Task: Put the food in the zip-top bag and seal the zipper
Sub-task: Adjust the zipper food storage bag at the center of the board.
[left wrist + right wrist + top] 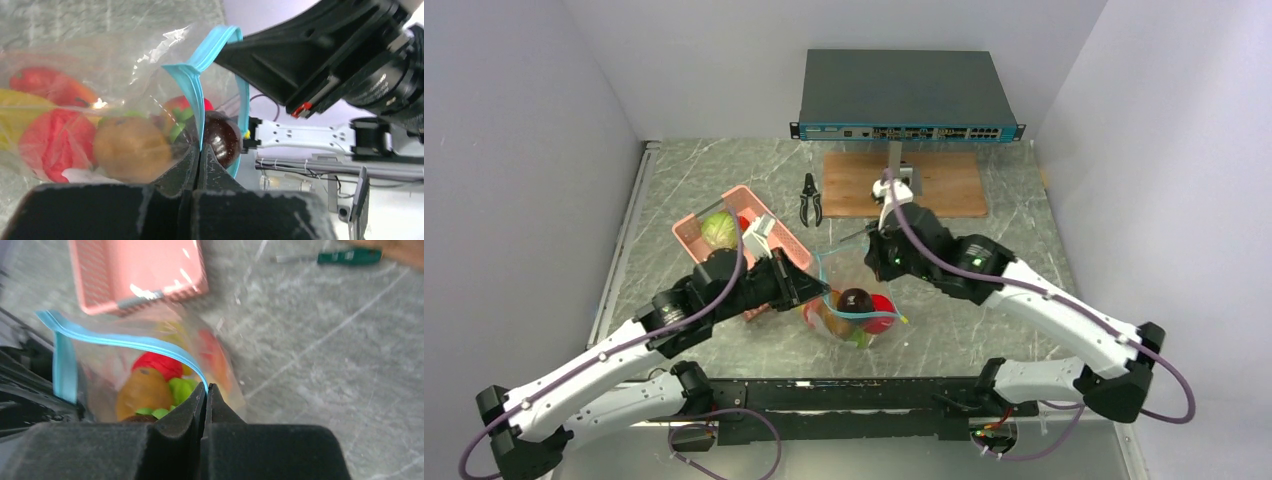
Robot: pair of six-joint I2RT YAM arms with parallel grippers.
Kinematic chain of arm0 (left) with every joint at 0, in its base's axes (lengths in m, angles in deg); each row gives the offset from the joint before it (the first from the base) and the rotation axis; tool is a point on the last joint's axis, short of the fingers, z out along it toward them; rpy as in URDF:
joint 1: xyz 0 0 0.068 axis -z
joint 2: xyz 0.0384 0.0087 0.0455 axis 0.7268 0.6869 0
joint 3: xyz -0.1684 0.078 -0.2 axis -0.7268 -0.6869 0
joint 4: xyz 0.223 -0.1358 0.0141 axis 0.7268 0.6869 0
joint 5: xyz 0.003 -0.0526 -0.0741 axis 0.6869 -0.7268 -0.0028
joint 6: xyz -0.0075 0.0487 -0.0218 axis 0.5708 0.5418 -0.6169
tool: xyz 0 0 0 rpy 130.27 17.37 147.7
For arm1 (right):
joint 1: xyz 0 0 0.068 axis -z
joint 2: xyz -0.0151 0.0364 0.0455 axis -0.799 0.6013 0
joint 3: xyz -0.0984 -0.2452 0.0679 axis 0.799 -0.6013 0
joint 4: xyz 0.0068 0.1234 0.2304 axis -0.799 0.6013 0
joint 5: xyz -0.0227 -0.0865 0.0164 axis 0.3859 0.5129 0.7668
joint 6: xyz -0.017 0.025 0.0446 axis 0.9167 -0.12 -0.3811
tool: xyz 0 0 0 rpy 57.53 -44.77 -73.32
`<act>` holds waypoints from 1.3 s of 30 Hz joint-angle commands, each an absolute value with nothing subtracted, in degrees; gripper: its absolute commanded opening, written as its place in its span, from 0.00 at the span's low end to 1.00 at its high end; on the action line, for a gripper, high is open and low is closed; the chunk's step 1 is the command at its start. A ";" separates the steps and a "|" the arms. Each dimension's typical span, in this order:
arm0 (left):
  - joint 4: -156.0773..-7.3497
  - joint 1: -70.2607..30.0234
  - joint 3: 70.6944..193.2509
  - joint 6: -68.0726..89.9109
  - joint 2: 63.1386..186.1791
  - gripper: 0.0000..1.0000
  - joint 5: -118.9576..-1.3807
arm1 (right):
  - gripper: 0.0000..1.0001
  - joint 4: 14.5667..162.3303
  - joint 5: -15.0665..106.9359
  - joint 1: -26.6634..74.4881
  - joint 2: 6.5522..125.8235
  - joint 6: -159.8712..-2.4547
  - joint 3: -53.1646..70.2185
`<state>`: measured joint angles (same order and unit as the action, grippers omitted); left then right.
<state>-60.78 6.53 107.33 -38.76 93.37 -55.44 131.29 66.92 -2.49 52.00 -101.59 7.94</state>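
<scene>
The clear zip-top bag [849, 328] hangs from my grippers over the table's middle with several food pieces inside: a brown one [131, 148], red ones [55, 140], green and yellow bits. A dark round fruit [856, 299] sits at the mouth. The teal-blue zipper [874, 315] gapes open. My left gripper [816, 291] is shut on one zipper strip [192, 85], its tips [200, 149] pinching it. My right gripper [867, 260] is shut on the other strip [125, 342], pinching it at the tips [206, 386]. The two hold the mouth spread apart.
A pink basket [769, 245] with a green cabbage [719, 230] stands left of the bag, behind my left arm. Black pliers [811, 198], a wooden board [904, 183] and a network switch [909, 95] are at the back. A green-handled screwdriver [350, 256] lies on the table.
</scene>
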 commanded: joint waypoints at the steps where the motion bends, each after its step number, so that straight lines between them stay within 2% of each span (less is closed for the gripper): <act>1: -66.92 1.85 99.08 -45.47 95.89 0.00 -56.67 | 0.00 130.81 65.10 -1.98 56.65 -99.63 1.25; 4: -73.02 -1.11 97.00 -46.12 95.12 0.00 -62.01 | 0.00 133.80 66.08 -1.98 57.42 -98.43 4.57; 11: -63.10 -1.10 108.45 -42.29 89.22 0.00 -56.91 | 0.00 140.16 64.55 -1.99 56.10 -93.46 16.63; 21: -67.80 -1.42 94.44 -50.31 84.40 0.00 -54.12 | 0.00 128.60 58.92 -1.99 57.45 -95.16 6.87; 31: -65.84 -1.44 98.38 -47.69 84.85 0.00 -52.70 | 0.00 122.20 40.36 -2.17 56.12 -95.58 6.52; 33: -66.06 -1.43 98.87 -47.50 85.18 0.00 -52.59 | 0.07 121.23 39.42 -2.83 55.14 -95.85 5.08; 36: -65.63 -1.43 99.73 -46.94 85.54 0.00 -52.09 | 0.31 120.70 42.40 -5.79 52.98 -94.35 2.46; 39: -65.19 -1.44 100.05 -46.77 85.68 0.00 -52.08 | 0.47 121.55 46.89 -10.27 51.02 -92.13 0.61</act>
